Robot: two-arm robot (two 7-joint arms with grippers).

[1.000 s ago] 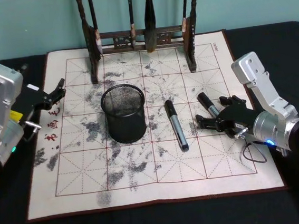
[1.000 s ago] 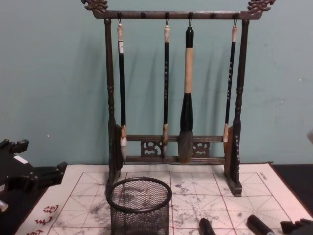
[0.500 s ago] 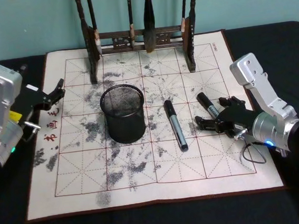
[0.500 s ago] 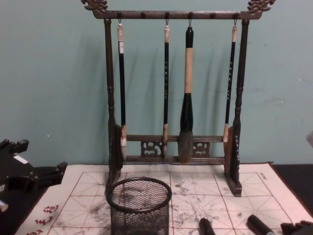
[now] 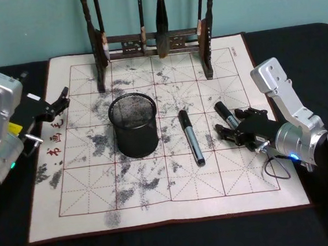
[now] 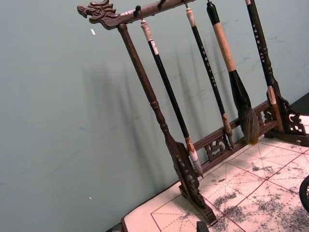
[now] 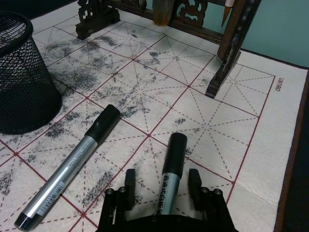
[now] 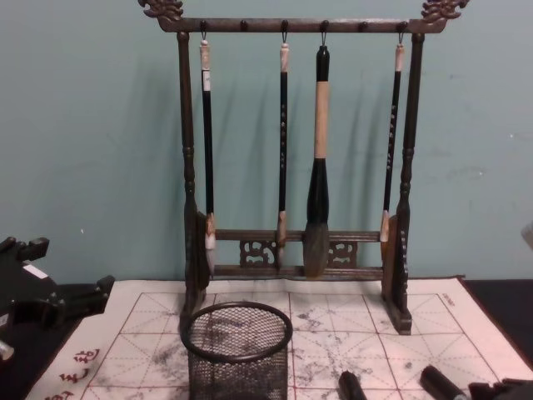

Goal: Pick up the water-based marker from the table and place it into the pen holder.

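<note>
Silver marker (image 7: pixel 169 186) between right hand's (image 7: pixel 161 178) fingers (image 7: pixel 193 180).

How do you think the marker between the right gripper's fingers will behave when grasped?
The marker looks rigid, so probably won't bend. Its round, smooth barrel lies flat on the mat, so it may roll or slip if the right gripper closes off-centre.

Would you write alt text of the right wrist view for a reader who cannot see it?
The open right gripper straddles a silver marker lying on the gridded mat; a second marker lies beside it, near the black mesh pen holder.
</note>
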